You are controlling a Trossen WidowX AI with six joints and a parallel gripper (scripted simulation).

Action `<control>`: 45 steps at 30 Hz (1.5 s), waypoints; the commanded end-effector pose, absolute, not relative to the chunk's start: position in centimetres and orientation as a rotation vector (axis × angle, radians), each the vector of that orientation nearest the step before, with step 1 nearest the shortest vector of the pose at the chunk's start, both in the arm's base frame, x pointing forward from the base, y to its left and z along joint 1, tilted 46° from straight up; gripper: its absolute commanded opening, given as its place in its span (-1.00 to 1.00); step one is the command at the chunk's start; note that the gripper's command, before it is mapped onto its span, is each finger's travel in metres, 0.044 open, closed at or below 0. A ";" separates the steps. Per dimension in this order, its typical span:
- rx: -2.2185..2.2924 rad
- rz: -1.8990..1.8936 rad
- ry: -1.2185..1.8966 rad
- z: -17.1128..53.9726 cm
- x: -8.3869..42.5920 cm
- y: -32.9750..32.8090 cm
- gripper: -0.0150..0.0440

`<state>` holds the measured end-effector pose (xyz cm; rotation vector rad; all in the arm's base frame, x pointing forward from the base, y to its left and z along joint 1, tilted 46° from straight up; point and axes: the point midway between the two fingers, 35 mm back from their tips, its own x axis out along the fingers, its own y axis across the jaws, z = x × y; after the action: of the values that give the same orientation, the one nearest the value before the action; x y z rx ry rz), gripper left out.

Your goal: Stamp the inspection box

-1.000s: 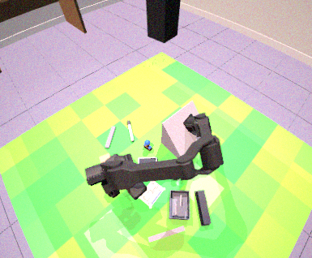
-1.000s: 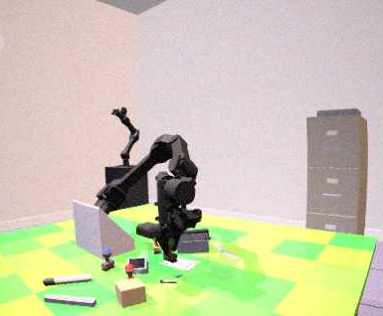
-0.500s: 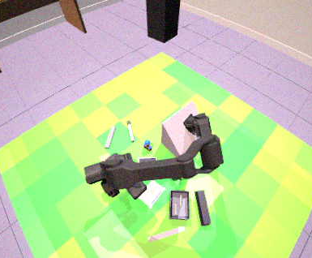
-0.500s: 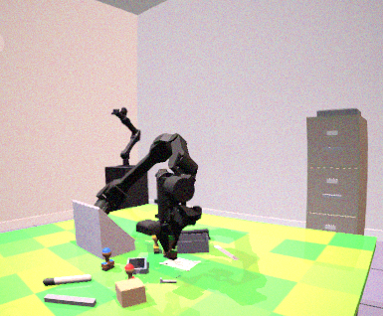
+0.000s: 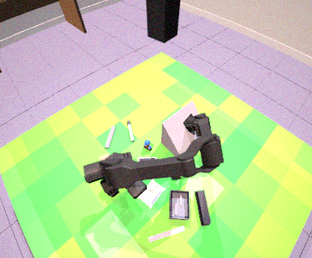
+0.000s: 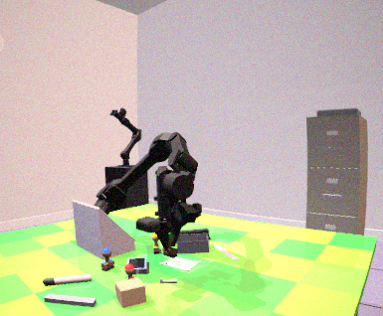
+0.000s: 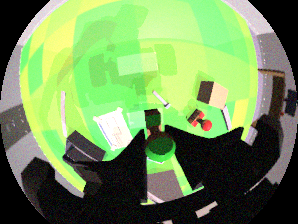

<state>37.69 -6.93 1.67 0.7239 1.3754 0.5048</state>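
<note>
My gripper (image 7: 154, 129) (image 6: 169, 244) is shut on the green-knobbed stamp (image 7: 160, 146). The stamp hangs knob toward the wrist camera, its dark base low beside the card's edge; whether it touches anything is unclear. The white card (image 5: 151, 195) (image 6: 180, 263) (image 7: 114, 129) lies flat, with faint lines and marks I cannot read. The ink pad (image 6: 138, 264) lies near the card, mostly hidden by the arm in the top view and by the stamp in the wrist view. The arm hides the fingertips in the top view.
A blue-knobbed stamp (image 5: 147, 144) (image 6: 107, 258), red-knobbed stamp (image 6: 129, 270) (image 7: 201, 122) and yellow-knobbed stamp (image 6: 155, 244) stand around. A wooden block (image 6: 130, 292) (image 7: 218, 95), small rod (image 6: 168, 281) (image 7: 161, 99), grey wedge (image 5: 174, 135) (image 6: 96, 234), dark tray (image 5: 171, 205) and black bar (image 5: 203, 208) are also near.
</note>
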 end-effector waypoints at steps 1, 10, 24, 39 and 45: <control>0.718 0.502 1.372 1.8 37.4 -7.3 -0.49; 0.717 0.498 1.375 1.1 34.1 -7.7 -0.49; 0.718 0.498 1.378 0.1 28.4 -7.5 -0.49; 0.720 0.500 1.379 -0.6 25.4 -6.8 -0.49; 0.721 0.499 1.379 -0.9 25.5 -6.5 -0.49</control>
<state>25.56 -6.67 -0.68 0.7173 1.3762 0.5021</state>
